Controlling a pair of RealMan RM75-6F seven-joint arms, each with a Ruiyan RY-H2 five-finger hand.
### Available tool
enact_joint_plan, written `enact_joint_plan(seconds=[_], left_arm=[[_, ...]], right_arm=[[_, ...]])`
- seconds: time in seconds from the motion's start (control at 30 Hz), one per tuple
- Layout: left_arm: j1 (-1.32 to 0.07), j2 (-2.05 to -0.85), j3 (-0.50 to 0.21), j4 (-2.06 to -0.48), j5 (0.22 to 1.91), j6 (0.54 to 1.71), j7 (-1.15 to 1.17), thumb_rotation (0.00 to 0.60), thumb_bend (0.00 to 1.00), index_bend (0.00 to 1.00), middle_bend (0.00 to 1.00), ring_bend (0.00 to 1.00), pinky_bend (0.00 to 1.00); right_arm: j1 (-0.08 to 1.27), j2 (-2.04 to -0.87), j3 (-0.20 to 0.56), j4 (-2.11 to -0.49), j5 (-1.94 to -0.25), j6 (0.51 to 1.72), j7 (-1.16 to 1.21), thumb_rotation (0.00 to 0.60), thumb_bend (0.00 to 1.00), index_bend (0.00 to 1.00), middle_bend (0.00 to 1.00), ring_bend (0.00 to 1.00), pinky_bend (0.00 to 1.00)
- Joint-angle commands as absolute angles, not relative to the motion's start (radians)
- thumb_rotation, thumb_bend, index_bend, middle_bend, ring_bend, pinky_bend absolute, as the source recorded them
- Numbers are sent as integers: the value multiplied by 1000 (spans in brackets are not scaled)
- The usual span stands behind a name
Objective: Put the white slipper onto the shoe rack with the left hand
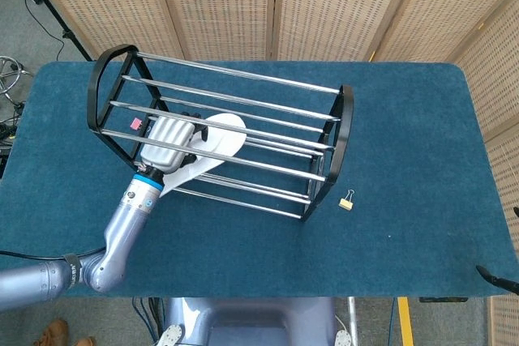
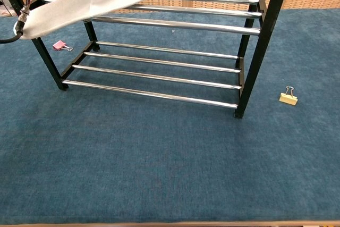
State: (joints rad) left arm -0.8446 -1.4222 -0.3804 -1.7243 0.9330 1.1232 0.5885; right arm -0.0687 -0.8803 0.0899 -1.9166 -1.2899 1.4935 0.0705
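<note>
Gripping the white slipper (image 1: 212,148), your left hand (image 1: 168,143) holds it over the shoe rack (image 1: 340,131) rails. Neither view clearly shows its sole (image 2: 90,1) resting across the near upper rail.

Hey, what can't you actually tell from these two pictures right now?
- Left hand fingers: head view, tucked under the hand's back and the shoe rack bars; chest view cuts the hand off at the top edge.
- Whether the white slipper rests on the bars: unclear in both views.
- Right hand: only fingers at the right edge of the head view; not in the chest view.
- Pink clip, yellow clip: too small for detail.
</note>
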Motion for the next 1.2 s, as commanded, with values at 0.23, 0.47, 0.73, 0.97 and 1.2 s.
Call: enact_joint_plan(seconds=[0.23,0.47,0.73,0.97,1.2], left_arm=[[-879,-1444,-389,-1744,771,1224,717,600,625,664,458,417,535],[-882,-1449,-394,-1746,753,1275,724,600,621,664,458,418,535],[-889,-1462,-407,-1755,701,1321,748,600,610,664,457,416,535],[-905,-1475,-425,-1747,652,1337,761,600,602,649,451,411,535],[-927,-1483,-443,-1720,606,1333,767,600,591,639,448,412,535]], right_arm=[[-70,-879,89,-1917,-1292,1496,74,600,0,0,0,0,0],[-69,-878,89,-1916,-1292,1494,75,600,0,0,0,0,0],[-69,-879,87,-1917,-1293,1494,72,600,0,0,0,0,0],[-68,-879,87,-1918,-1292,1493,70,600,0,0,0,0,0],[-67,-880,86,-1919,-1292,1492,66,600,0,0,0,0,0]])
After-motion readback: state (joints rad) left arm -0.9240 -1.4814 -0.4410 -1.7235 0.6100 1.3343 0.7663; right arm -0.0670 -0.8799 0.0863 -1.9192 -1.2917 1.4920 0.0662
